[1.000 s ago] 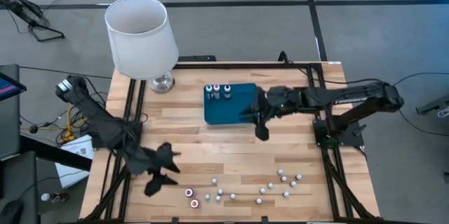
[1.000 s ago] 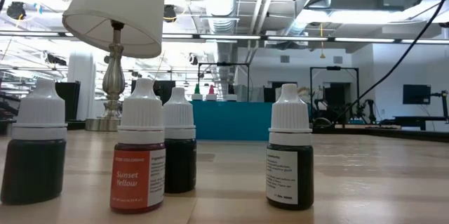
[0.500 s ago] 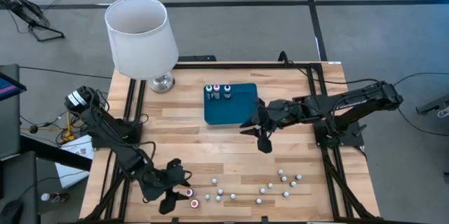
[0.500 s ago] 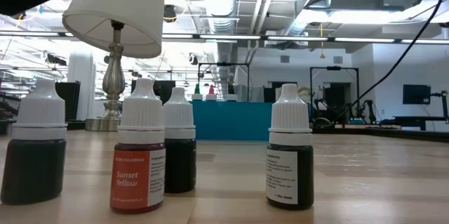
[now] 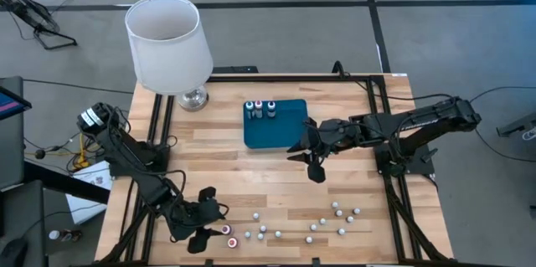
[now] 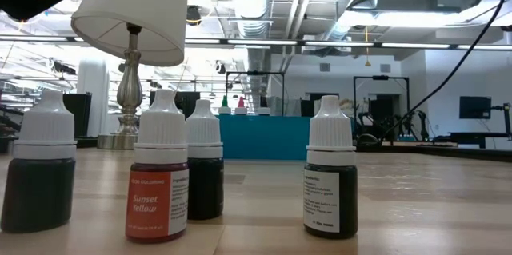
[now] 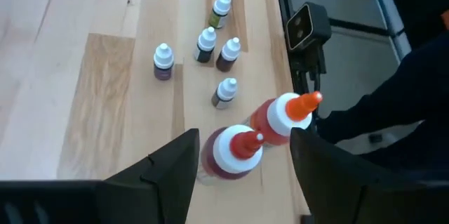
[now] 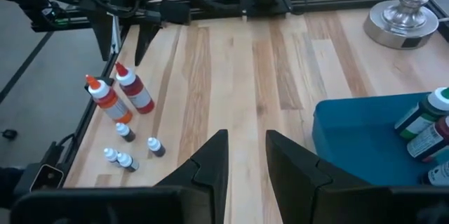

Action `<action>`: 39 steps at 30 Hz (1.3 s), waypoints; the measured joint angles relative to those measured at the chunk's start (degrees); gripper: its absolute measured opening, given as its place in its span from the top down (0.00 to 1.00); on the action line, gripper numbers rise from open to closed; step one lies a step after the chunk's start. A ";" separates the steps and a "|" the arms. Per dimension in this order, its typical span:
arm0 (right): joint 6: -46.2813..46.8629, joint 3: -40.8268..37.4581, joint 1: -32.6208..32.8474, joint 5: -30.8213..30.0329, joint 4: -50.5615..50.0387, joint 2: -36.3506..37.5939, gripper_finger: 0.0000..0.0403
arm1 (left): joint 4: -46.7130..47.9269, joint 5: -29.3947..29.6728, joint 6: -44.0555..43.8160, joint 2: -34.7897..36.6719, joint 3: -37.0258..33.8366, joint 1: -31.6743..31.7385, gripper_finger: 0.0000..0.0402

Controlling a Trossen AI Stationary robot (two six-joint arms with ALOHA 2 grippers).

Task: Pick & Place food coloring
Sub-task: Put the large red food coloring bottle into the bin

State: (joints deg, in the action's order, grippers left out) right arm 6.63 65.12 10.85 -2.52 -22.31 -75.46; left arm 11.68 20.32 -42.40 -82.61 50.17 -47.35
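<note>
Lining up on the red bottle at the desk's near edge

My left end effector (image 7: 242,157) stands apart, straddling the red white-shouldered food coloring bottle (image 7: 231,155) to grasp it; my right end effector (image 5: 311,163), narrowly parted and empty, waits beside the flat teal rectangular tray (image 5: 289,125).

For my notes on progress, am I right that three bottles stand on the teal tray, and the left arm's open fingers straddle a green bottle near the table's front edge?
Not quite: the bottle between the left gripper fingers is red with a white collar, not green, as the left wrist view shows. Three bottles do stand on the teal tray, as the high view shows.
</note>
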 joint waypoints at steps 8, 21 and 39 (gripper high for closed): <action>0.48 0.00 0.04 0.07 -1.89 0.00 0.79 | 1.04 0.01 1.94 0.00 -0.01 0.01 0.46; 0.99 0.00 0.07 0.10 -1.95 0.00 0.79 | 0.00 0.02 3.81 -1.66 0.00 -0.11 0.46; 1.95 0.00 0.31 -0.37 -2.12 0.00 0.79 | -3.95 0.32 1.22 -4.98 0.00 -0.42 0.53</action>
State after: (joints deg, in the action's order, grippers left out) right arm 8.58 65.12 11.16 -2.90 -24.43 -75.46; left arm 7.74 20.64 -41.18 -87.59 50.17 -47.77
